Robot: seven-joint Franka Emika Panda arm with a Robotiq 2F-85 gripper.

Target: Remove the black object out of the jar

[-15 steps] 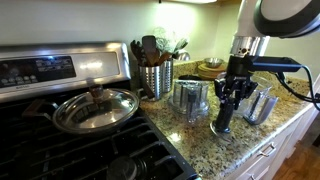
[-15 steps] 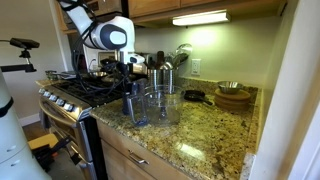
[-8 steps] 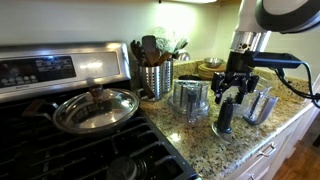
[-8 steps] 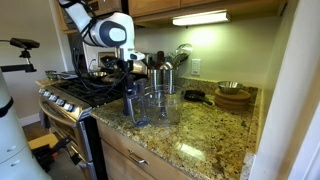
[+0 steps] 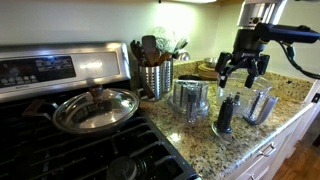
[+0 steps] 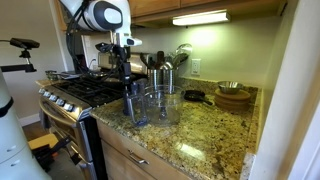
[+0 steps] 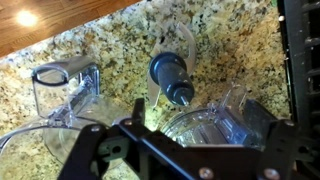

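Wrist view and both exterior views, entries listed from the gripper outward. Entry one: gripper, upper right of the frame, jaws standing apart with nothing between them. We see it hang well above the counter, touching no object. Entry two: black object, below the gripper toward the lower right, standing upright on the granite counter. In the wrist view the black object sits near centre on bare stone, outside every container. Entry three: jar, clear, just left of the black object; we cannot tell whether the two touch. Entry four: clear cup, just right of the black object. Entry five: lidded pan on the stove, left half of the frame, well apart from the rest. Status, in our judgement: the removal looks done, with the object out of the jar and let go. At most, clearing the arm away is left.
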